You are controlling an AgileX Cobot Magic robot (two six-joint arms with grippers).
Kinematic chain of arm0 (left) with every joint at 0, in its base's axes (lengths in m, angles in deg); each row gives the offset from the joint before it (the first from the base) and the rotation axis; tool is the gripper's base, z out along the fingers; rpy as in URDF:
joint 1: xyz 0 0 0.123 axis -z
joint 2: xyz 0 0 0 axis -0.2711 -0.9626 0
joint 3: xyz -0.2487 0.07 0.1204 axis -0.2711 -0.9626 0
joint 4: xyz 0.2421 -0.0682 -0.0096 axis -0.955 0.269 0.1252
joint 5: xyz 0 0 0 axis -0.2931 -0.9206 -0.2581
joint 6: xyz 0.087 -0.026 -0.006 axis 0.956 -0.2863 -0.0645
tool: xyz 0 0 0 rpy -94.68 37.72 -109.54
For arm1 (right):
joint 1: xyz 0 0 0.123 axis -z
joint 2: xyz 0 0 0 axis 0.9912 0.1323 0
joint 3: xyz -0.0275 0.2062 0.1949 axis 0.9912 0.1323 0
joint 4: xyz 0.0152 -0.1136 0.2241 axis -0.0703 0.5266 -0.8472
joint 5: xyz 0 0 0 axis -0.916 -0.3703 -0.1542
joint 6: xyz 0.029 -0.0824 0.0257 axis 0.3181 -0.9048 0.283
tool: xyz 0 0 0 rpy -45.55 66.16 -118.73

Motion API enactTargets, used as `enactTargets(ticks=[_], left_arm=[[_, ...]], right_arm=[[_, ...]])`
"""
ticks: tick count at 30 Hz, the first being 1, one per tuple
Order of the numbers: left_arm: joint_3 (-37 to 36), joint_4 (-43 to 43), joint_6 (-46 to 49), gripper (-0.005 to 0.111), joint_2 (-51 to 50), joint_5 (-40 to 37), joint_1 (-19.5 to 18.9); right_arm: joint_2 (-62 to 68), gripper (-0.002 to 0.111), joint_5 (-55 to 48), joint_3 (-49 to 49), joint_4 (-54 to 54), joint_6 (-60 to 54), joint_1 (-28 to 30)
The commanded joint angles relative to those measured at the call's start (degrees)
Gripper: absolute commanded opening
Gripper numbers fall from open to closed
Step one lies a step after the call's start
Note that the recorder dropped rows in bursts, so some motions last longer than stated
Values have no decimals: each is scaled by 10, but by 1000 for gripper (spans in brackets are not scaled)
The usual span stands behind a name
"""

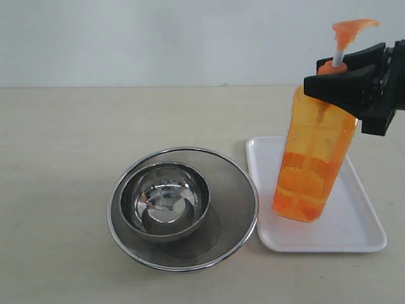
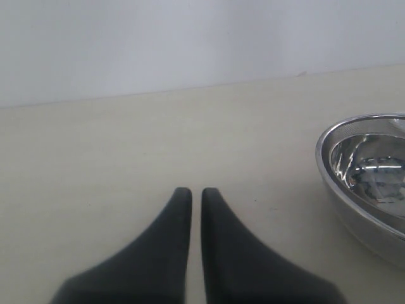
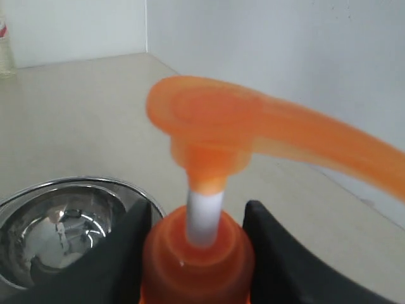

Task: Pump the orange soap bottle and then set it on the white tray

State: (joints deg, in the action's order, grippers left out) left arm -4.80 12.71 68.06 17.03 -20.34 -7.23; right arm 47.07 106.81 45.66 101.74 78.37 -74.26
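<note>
Exterior view: our right fingers (image 1: 334, 79) clamp the orange soap bottle (image 1: 313, 171) at its neck, probably stiff but slick; left fingers (image 2: 187, 201) shut, empty.

Your bottle (image 1: 313, 171): translucent orange plastic, smooth, glossy. Your tray (image 1: 354, 231): white plastic, smooth, slight sheen. Bowl (image 1: 166, 201): polished metal, mirror-bright. Strainer (image 1: 235, 193): fine metal mesh, duller, shiny rim. Table (image 1: 57, 158): pale, matt, faintly grained. Your left gripper (image 2: 196, 192) and right gripper (image 3: 196, 223): black, matt, smooth.
</note>
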Motion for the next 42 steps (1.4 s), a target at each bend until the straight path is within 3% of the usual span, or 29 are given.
enactTargets(ticks=[1, 20, 31, 34, 40, 42], left_arm=[[-2, 4, 3, 5, 2, -1, -2], [-2, 4, 3, 5, 2, -1, -2], [-2, 4, 3, 5, 2, -1, -2], [-2, 4, 3, 5, 2, -1, -2], [-2, 4, 3, 5, 2, -1, -2], [-2, 4, 3, 5, 2, -1, -2]], right_arm=[[13, 0, 53, -47, 11, 23, 19], [104, 0, 55, -129, 113, 31, 22], [109, 0, 55, -129, 126, 42, 22], [109, 10, 55, -129, 134, 44, 22], [109, 58, 55, -129, 128, 50, 22], [109, 65, 55, -129, 121, 53, 22]])
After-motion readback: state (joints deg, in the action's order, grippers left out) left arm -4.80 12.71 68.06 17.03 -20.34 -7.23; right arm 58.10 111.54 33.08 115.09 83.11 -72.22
